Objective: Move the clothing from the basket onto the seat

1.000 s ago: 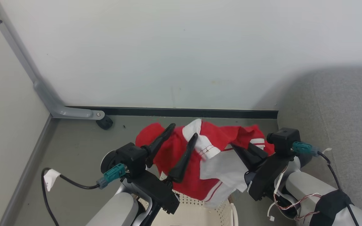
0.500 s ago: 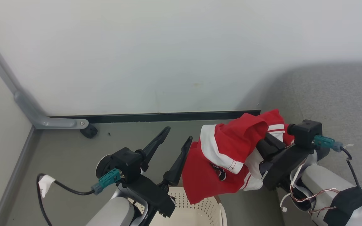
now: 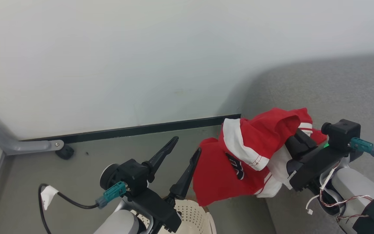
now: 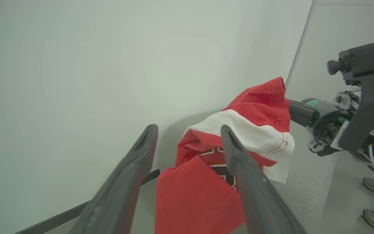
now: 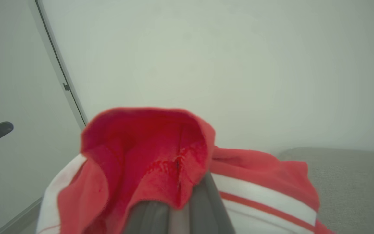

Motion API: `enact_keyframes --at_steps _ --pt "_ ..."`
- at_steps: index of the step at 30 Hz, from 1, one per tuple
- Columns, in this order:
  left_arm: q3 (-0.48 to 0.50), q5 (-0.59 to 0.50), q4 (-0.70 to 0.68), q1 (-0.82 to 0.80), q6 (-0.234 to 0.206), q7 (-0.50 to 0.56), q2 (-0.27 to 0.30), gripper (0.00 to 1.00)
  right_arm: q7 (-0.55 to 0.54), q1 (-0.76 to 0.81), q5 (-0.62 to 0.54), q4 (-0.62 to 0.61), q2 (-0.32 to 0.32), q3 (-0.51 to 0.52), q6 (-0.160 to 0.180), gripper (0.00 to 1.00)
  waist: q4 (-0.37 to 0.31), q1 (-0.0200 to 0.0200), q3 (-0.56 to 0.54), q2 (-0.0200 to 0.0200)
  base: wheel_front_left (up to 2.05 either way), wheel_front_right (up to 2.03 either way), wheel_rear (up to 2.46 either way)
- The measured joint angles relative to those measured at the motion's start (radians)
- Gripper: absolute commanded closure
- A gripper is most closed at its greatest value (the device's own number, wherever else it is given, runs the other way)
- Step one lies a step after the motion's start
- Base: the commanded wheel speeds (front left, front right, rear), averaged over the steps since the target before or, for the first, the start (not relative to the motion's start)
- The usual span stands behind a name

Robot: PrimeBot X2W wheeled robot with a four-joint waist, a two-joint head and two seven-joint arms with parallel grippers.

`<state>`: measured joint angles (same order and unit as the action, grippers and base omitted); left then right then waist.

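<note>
At the far left a grey bracket (image 3: 28,146) with a small black caster (image 3: 65,151) stands on the floor (image 3: 76,175) against the wall (image 3: 141,65); it is no part of my job. Next comes my left claw (image 3: 188,144), fingers spread wide and holding nothing, raised above the basket (image 3: 195,214), whose perforated cream wall shows at the bottom edge of the head view. Just to the right of that claw hangs the clothing (image 3: 235,165). It is clear of the basket and in the air, its red hem dangling over the floor between the basket and the seat's near edge. My right claw (image 3: 297,143) has it, the two fingers drawn close together on a fold of red cloth, with the rest draped over and below them. Farthest right lies the seat (image 3: 336,87), its grey cushion running beneath and beyond my right arm. I judge the lift out of the basket done and the carry across well along. What is left is to bring the garment fully over the cushion, lower it and let go. The basket's inside is mostly cut off by the frame and by my left arm, so I cannot tell whether more lies in it. Cloth covers my right fingertips, so how deep the pinch goes is hard to make out.
</note>
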<state>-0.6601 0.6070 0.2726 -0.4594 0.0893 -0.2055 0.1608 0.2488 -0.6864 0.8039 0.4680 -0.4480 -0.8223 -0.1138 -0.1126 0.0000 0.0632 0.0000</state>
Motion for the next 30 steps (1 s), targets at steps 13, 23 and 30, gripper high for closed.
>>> enact_keyframes --at_steps 13,23,30 --pt "-0.036 -0.012 -0.027 0.017 0.000 0.006 0.003 0.00 0.000 0.070 -0.061 -0.119 -0.063 0.114 0.035 1.00 -0.113 0.0000 -0.009 0.0000 0.00 0.00 0.00" --pt "-0.062 -0.020 -0.040 0.016 0.008 0.016 0.002 0.00 0.000 0.107 -0.103 -0.213 -0.080 0.198 0.062 1.00 -0.191 0.0000 0.007 0.0000 0.00 0.00 0.00" --pt "-0.067 -0.022 -0.041 0.016 0.009 0.019 0.001 0.00 0.000 0.134 -0.132 -0.266 -0.091 0.240 0.071 1.00 -0.238 0.0000 0.019 0.0000 0.00 0.00 0.00"
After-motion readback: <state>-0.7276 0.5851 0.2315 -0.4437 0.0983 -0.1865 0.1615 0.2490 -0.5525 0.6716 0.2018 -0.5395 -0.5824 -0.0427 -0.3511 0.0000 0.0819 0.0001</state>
